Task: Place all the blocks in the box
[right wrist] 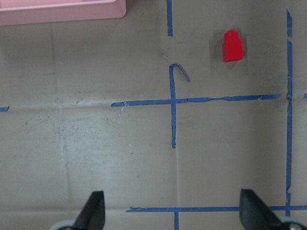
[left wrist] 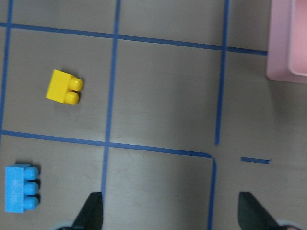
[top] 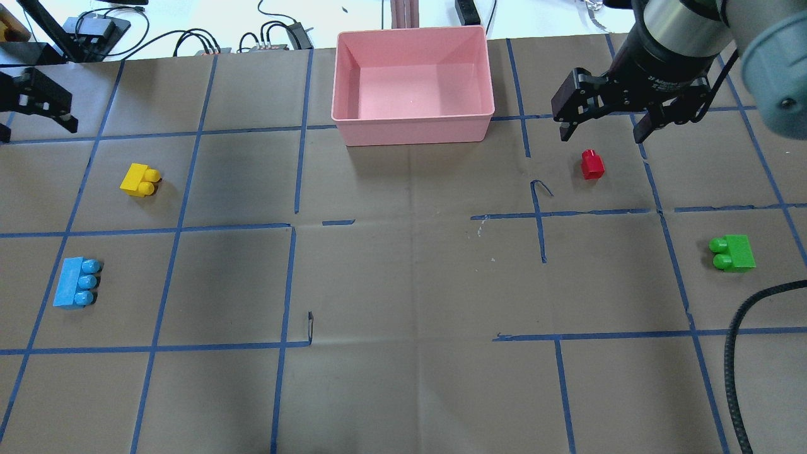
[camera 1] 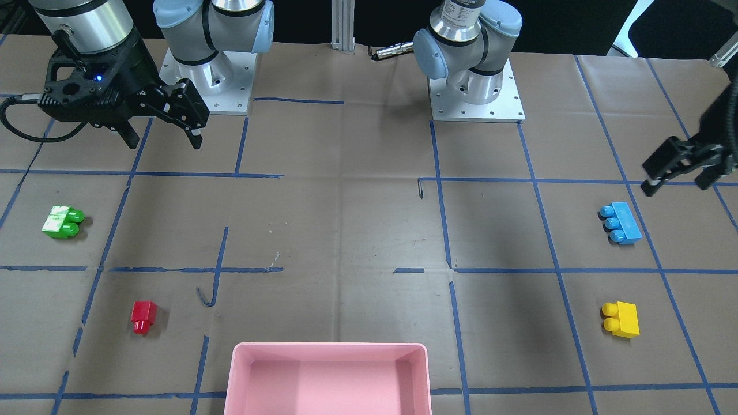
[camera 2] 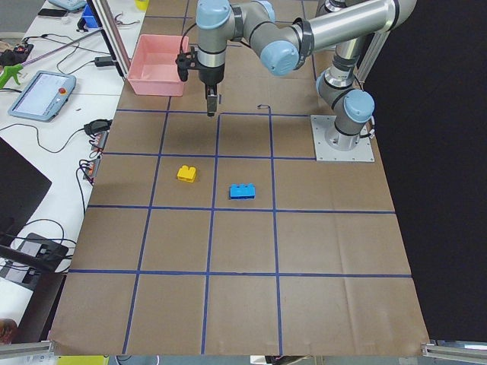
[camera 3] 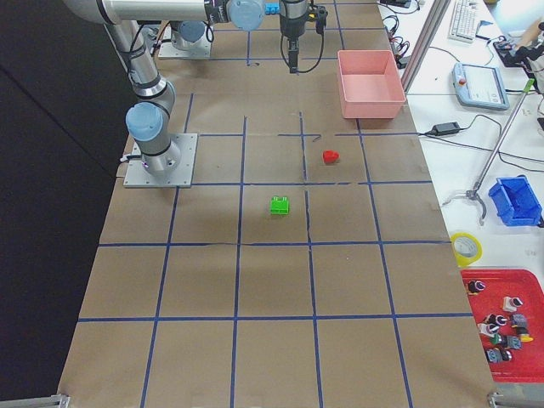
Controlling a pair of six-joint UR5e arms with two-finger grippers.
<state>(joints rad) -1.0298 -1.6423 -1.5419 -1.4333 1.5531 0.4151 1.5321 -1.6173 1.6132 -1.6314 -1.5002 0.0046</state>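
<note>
At the far left edge of the table (top: 403, 284), the left tool (camera 1: 674, 184) hangs above the paper with its jaws spread and nothing between them. Near of it lies the blue block (top: 75, 282) on its side, its three studs pointing right. A little to the right and farther off, the yellow block (top: 140, 180) also lies on its side, well apart from the blue one. At the middle of the far edge sits the box (top: 413, 129), and nothing shows inside it, so I judge that no block has been placed yet. Right of the box, the red block (top: 592, 164) lies tipped over with its single stud pointing far. The right tool (top: 602, 133) hovers above a spot near and left of it, jaws wide and empty. Farthest right and nearer, the green block (top: 732, 253) lies with its two studs pointing left. These blocks look like light, stiff plastic with smooth faces, so they should lift easily but could slide or twist out of a careless pinch. The flat sides of each body seem the best hold, since the rounded studs would let the jaws skid. Red is the smallest and leaves little room for error in centring. Blue may tilt unless it is taken near its middle.
</note>
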